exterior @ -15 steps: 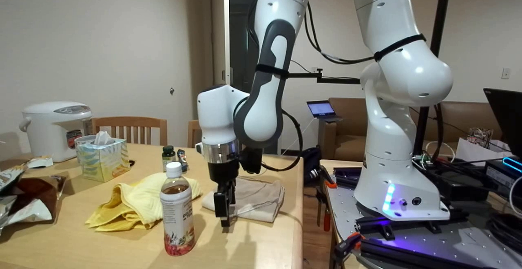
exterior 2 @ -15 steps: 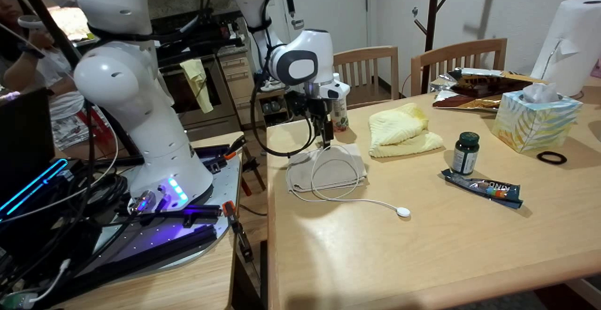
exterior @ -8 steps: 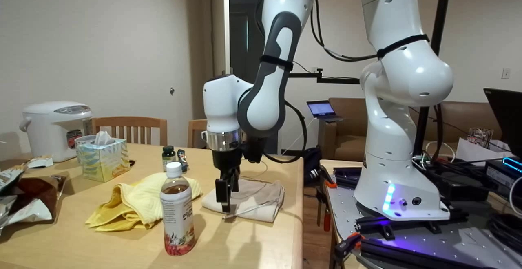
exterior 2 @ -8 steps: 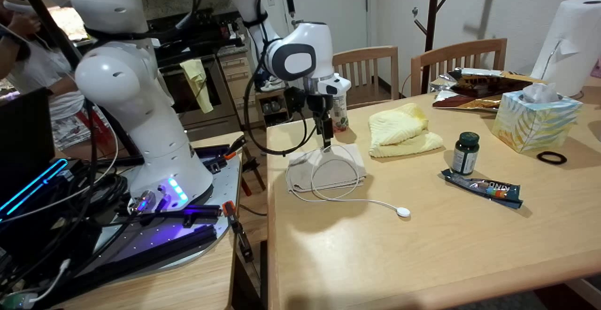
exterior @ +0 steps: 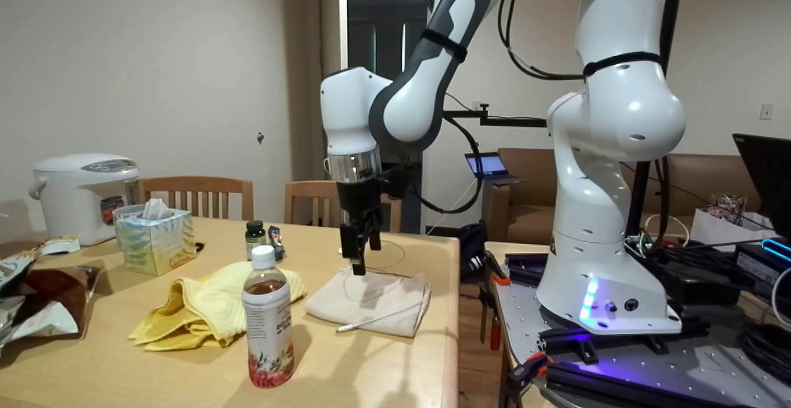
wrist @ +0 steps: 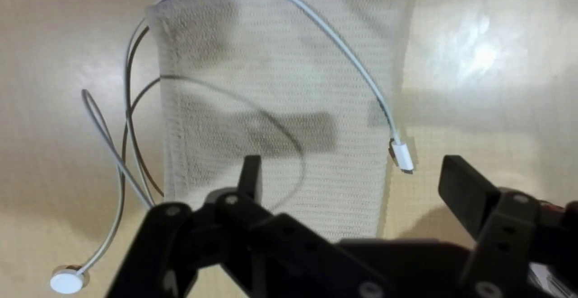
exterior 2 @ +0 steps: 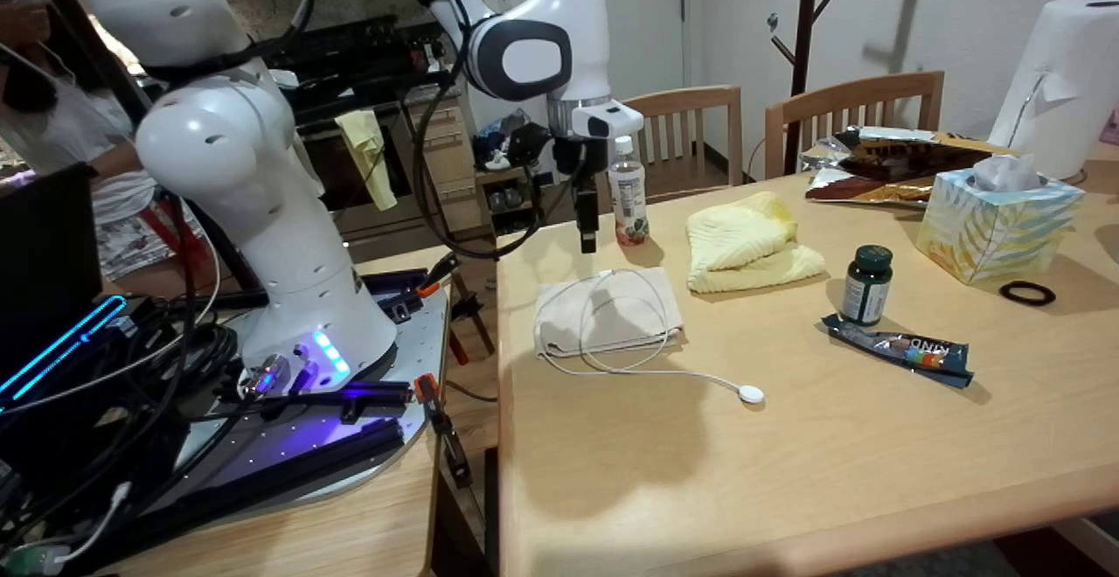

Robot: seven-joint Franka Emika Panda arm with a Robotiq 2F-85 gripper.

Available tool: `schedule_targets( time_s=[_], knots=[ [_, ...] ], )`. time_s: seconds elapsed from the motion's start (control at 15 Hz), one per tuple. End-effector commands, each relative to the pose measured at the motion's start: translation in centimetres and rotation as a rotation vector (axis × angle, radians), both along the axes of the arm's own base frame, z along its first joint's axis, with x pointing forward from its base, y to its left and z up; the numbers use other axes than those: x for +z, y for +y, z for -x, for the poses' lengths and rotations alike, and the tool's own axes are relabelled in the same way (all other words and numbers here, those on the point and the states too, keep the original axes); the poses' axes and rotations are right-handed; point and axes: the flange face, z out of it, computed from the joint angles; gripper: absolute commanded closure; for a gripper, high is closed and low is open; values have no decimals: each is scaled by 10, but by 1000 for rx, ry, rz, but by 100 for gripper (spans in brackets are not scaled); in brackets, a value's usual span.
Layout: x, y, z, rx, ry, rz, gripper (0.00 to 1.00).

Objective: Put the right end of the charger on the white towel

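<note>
While one tool (wrist: 356, 183) hovers, jaws parted | one charger (wrist: 336, 38), two ends (wrist: 66, 281) | one white towel (wrist: 289, 54)

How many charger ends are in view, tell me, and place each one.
2: the plug, just past one edge of the white towel, and the round end, on the table beyond the opposite edge.

Wrist view facing down, close over towel (wrist: 289, 81), both exterior views farther, opposite sides, sharing table (exterior 2: 813, 463)
</note>
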Motion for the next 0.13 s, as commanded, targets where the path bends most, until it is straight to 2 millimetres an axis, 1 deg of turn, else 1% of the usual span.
schedule_targets(
  time_s=[0.0,0.07],
  knots=[
    [2,0,-1,0,-3,-1,0],
    [0,0,0,2,0,0,0]
  ],
)
